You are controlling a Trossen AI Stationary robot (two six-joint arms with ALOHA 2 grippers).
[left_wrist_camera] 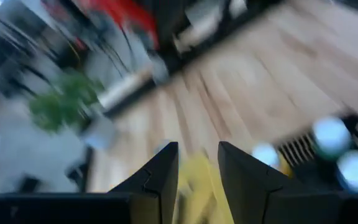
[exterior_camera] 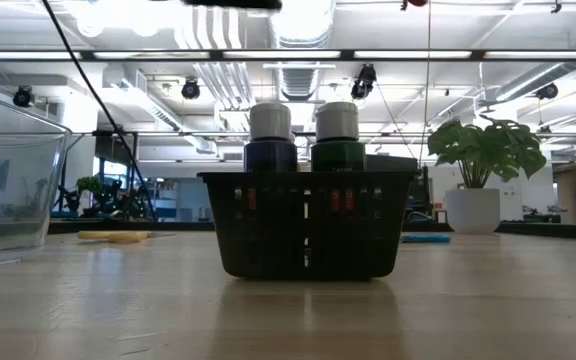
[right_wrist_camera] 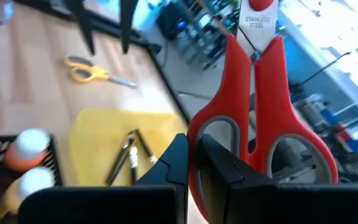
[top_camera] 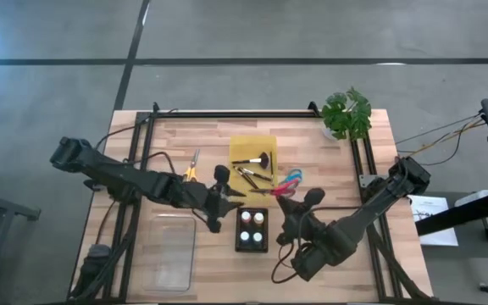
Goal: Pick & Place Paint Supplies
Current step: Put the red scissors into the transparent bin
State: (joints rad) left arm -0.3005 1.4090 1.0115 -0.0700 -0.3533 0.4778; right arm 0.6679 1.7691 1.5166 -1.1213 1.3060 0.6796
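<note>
red scissors (right_wrist_camera: pixel 253 118) clamped in right tool (right_wrist_camera: pixel 194 165), above yellow cloth (right_wrist_camera: pixel 104 134).

Light wooden plank counter (top_camera: pixel 202 140) with black metal rails along its edges, standing on a grey concrete floor (top_camera: pixel 49 76) crossed by dark seam lines. Green leafy plant in a white pot (exterior_camera: pixel 480 170) at a far counter corner. Beyond it, an open industrial hall: white ceiling with long fluorescent strip lights (exterior_camera: pixel 268 55), exposed ducts, hanging black cables, distant workstations.
</note>
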